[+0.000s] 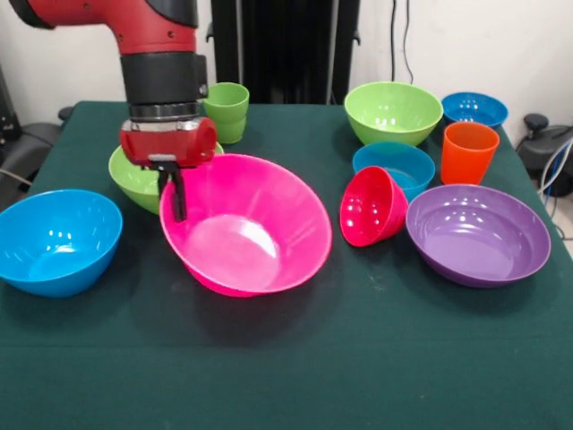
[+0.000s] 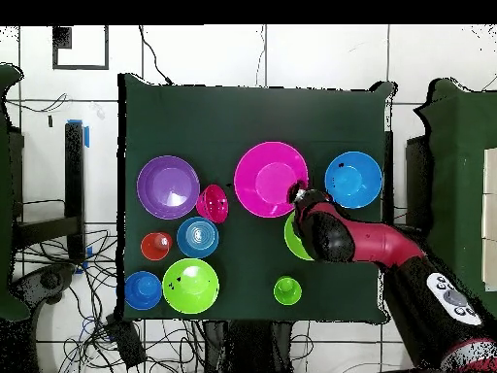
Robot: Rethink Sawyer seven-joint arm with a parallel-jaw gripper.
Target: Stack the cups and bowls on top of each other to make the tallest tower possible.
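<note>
The fingers (image 1: 178,193) are pinched shut on the rim of the big pink bowl (image 1: 246,228), which sits tilted mid-bench (image 1: 358,358).

We count eight bowls: one big pink bowl (image 1: 246,226), two green bowls (image 1: 393,111), three blue bowls (image 1: 57,240), one small red bowl (image 1: 372,206) and one purple bowl (image 1: 478,234). We count two cups: one green cup (image 1: 226,112) and one orange cup (image 1: 468,151).

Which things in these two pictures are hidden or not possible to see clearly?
- Lime green bowl, front view: mostly behind the gripper and the big pink bowl; overhead view: under the arm.
- Gripper, overhead view: covered by the arm.
- Middle blue bowl, front view: partly behind the small red-pink bowl.
</note>
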